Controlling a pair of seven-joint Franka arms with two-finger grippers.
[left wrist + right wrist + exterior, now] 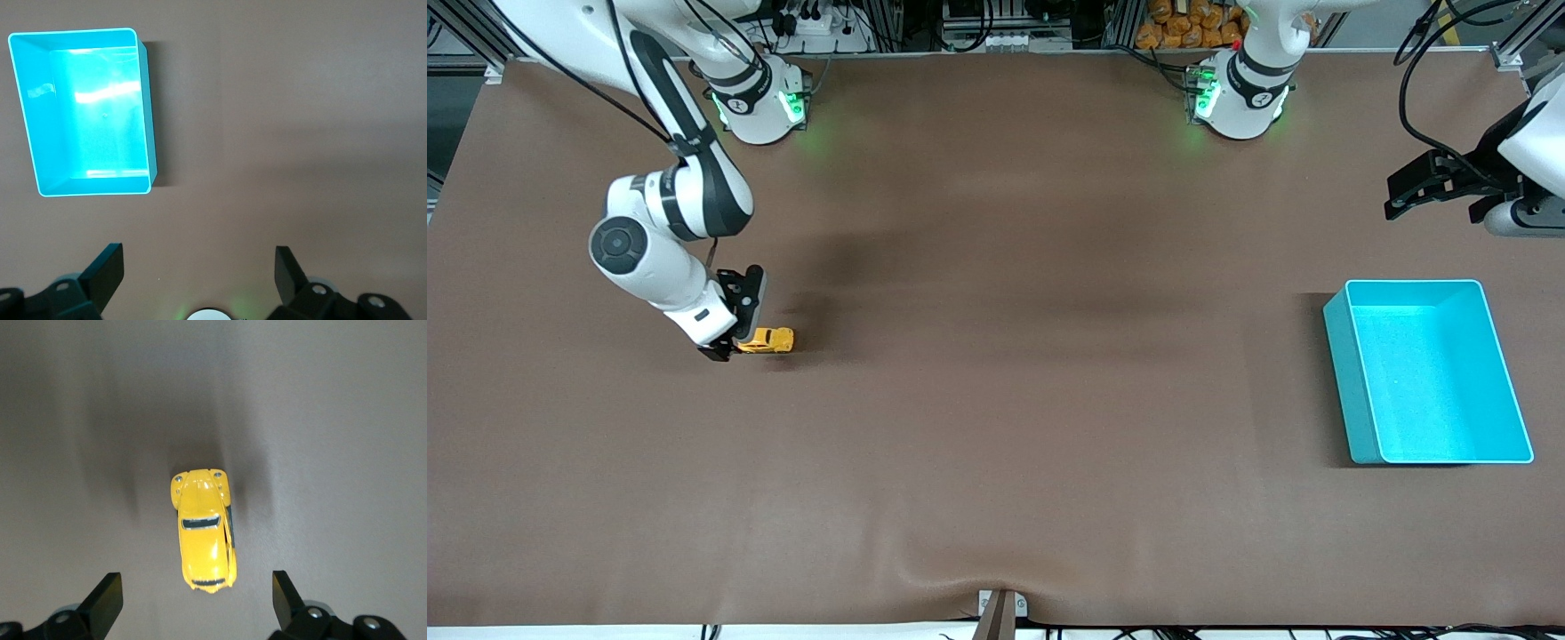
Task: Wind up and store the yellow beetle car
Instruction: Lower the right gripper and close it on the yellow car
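Observation:
The yellow beetle car (767, 340) stands on the brown table toward the right arm's end. In the right wrist view the car (203, 532) lies just ahead of the fingertips, not between them. My right gripper (732, 336) is open and low beside the car, its fingers (107, 600) wide apart and empty. The turquoise bin (1427, 369) stands toward the left arm's end and is empty; it also shows in the left wrist view (87, 110). My left gripper (1427, 191) is open and empty, held high near the table's edge, waiting.
The brown table cover (996, 400) has a small wrinkle at its edge nearest the front camera. The two arm bases (760, 102) stand along the edge farthest from that camera.

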